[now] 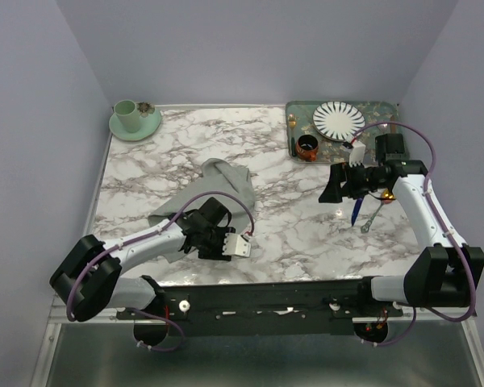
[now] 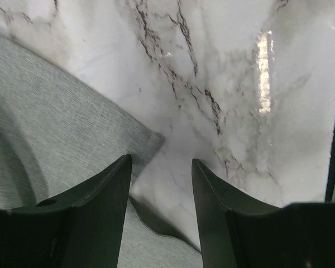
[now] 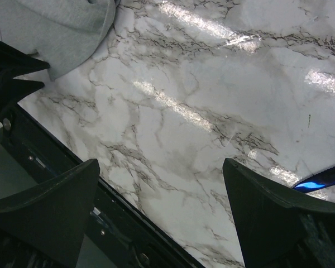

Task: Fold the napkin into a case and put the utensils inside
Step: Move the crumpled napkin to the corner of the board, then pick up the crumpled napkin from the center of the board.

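The grey napkin lies crumpled on the marble, left of centre. My left gripper hangs low over its near edge. In the left wrist view the napkin fills the left side and its corner reaches between the fingers. One finger is over the cloth, the other over bare marble. The left gripper is open and grips nothing. My right gripper stands wide open above bare marble. The utensils lie just to the right of it: a blue-handled one and a spoon.
A green patterned tray at the back right holds a striped plate, an orange cup and a small gold fork. A green cup on a saucer stands at the back left. The table's near edge runs well in front of the right gripper.
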You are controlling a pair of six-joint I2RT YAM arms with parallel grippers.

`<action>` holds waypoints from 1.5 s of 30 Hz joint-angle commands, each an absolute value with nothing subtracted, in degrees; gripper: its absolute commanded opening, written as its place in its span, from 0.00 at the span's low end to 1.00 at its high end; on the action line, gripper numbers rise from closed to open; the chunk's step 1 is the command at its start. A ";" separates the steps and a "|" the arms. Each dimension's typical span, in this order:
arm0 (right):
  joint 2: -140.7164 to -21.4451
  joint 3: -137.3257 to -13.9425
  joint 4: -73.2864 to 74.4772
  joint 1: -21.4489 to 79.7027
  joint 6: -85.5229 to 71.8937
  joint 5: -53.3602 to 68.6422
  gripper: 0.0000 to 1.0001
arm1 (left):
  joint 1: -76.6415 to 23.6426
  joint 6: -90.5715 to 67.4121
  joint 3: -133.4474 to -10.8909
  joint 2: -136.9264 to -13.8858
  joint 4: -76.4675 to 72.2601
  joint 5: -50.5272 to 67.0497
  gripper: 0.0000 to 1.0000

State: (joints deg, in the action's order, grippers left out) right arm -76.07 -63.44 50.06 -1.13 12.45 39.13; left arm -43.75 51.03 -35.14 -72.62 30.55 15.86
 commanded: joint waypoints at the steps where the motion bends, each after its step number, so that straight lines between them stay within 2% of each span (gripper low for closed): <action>1: -75.76 -63.10 50.01 -0.97 12.48 40.17 1.00 | -44.30 55.28 -36.99 -77.07 24.61 14.94 0.55; 5: -76.38 -63.72 50.36 -0.97 12.57 39.99 1.00 | -44.38 56.78 -37.70 -80.24 24.87 15.12 0.45; 9: -76.64 -63.98 50.36 -0.97 12.66 40.08 1.00 | -44.47 58.18 -37.53 -80.68 25.66 16.17 0.40; 13: -77.08 -63.99 50.27 -0.97 12.66 40.08 1.00 | -44.65 59.24 -38.93 -83.05 29.08 17.58 0.31; 14: -76.99 -63.98 50.19 -0.97 12.66 40.08 1.00 | -44.74 58.89 -39.54 -83.84 29.44 17.49 0.21; 18: -76.90 -64.42 49.84 -0.97 12.48 39.03 1.00 | -45.09 51.71 -45.33 -87.27 30.14 15.30 0.00; 23: -77.87 -66.88 50.10 -0.97 13.53 37.53 1.00 | -50.26 45.36 -62.81 -84.03 37.87 20.29 0.00; 27: -80.06 -71.09 50.27 -1.14 13.89 35.60 1.00 | -62.99 41.76 -74.42 -81.83 40.60 20.48 0.00; 30: -81.03 -73.29 50.89 -1.14 13.54 36.38 1.00 | -63.37 35.96 -81.20 -80.08 43.15 25.55 0.00; 33: -81.12 -74.88 51.68 -1.23 13.62 37.09 1.00 | -56.10 31.31 -79.90 -74.39 42.63 29.87 0.00; 37: -80.42 -74.09 51.85 -1.14 14.50 37.09 1.00 | -37.13 28.39 -74.37 -66.81 42.01 36.19 0.00; 38: -80.33 -73.40 51.77 -1.14 14.76 37.26 1.00 | -27.87 28.74 -73.66 -65.58 42.71 37.08 0.00; 40: -80.51 -72.78 51.33 -1.14 15.03 38.23 1.00 | -18.77 30.92 -72.08 -63.20 45.86 38.93 0.00; 41: -80.77 -72.69 51.24 -1.06 14.94 38.67 1.00 | -11.06 32.07 -69.81 -62.76 46.92 40.15 0.00; 44: -82.26 -72.25 50.45 -0.27 14.68 40.52 1.00 | -1.70 33.22 -62.44 -62.14 46.15 34.13 0.00; 45: -82.79 -72.51 50.19 -0.09 14.33 40.87 1.00 | 5.38 32.96 -60.58 -62.14 44.84 33.32 0.00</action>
